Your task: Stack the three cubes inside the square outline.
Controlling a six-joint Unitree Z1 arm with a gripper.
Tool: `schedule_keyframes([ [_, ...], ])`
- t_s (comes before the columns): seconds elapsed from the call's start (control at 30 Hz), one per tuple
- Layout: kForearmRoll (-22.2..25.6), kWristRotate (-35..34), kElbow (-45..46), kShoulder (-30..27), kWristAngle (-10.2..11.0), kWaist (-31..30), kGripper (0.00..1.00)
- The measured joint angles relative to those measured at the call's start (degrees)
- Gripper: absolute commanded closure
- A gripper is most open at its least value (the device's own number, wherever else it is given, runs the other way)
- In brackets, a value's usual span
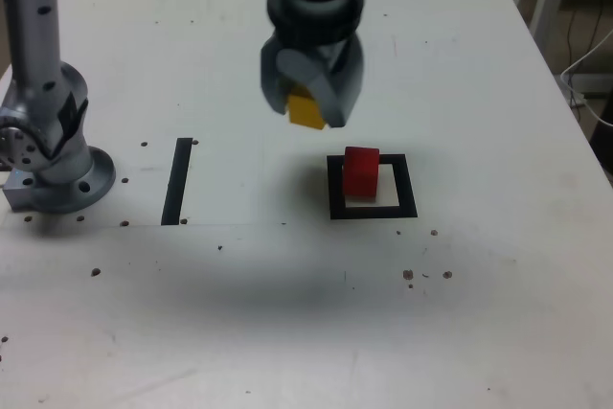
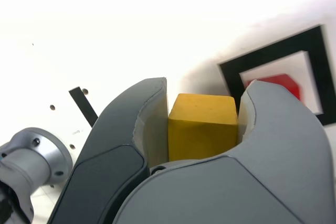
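Now we see the fingers (image 1: pixel 308 107) clamped on the yellow cube (image 1: pixel 306 108), one pad on each side of it, and they hold it in the air above the worktop (image 1: pixel 460 93). The red cube (image 1: pixel 361 170) stands below the fingers and toward the exterior view's right, inside the square outline (image 1: pixel 335 187), toward its left side and touching nothing else. We cannot find the green cube in any view. We judge that the main risk is a bad alignment: if the yellow cube comes down off-centre or turned, it may slide off the red one or push it onto the black frame. The outline holds only the red cube.
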Motion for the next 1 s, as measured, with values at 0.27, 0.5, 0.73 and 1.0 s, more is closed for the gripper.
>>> schedule_keyframes([
  [0.27, 3.91, -1.69, -6.95, 3.72, -3.36, -1.27, 0.69],
  [0.5, 4.28, -5.21, -10.48, 6.61, -5.54, -2.12, 0.69],
  [0.73, 3.89, -8.87, -11.36, 8.16, -6.16, -2.18, 0.69],
  [1.0, 2.85, -10.23, -11.37, 9.33, -6.37, -1.98, 0.69],
])
